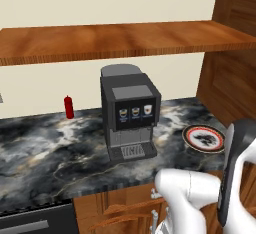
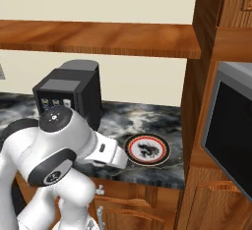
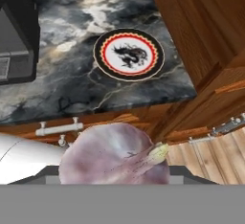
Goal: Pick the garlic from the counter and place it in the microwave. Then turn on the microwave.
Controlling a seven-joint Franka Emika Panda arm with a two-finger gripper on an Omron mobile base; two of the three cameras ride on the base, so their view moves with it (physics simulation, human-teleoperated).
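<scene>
Clamped on the garlic (image 3: 115, 153), the hand (image 3: 115, 170) had its fingertips hidden behind the bulb, which bulged at the bottom centre of the hand view with its short pointed stem tip aimed toward the right of the frame. So the garlic was off the surface (image 3: 72, 74) and carried out in front of the wooden cabinets, below the surface's front edge. A red-rimmed plate (image 3: 129, 55) lay on the dark marble near the upper middle of that view, just beside the tall wooden cabinet side (image 3: 201, 36), with the coffee machine (image 1: 130, 110) further along at the upper left. In the right base view the microwave (image 2: 229, 126) sat at the right edge of the frame, beyond that wooden side. By my reading, the coming move turned on this: the microwave lay to the right of the hand and higher, so the bulb needed lifting and swinging rightward, and whether the door stood open could not be told.
</scene>
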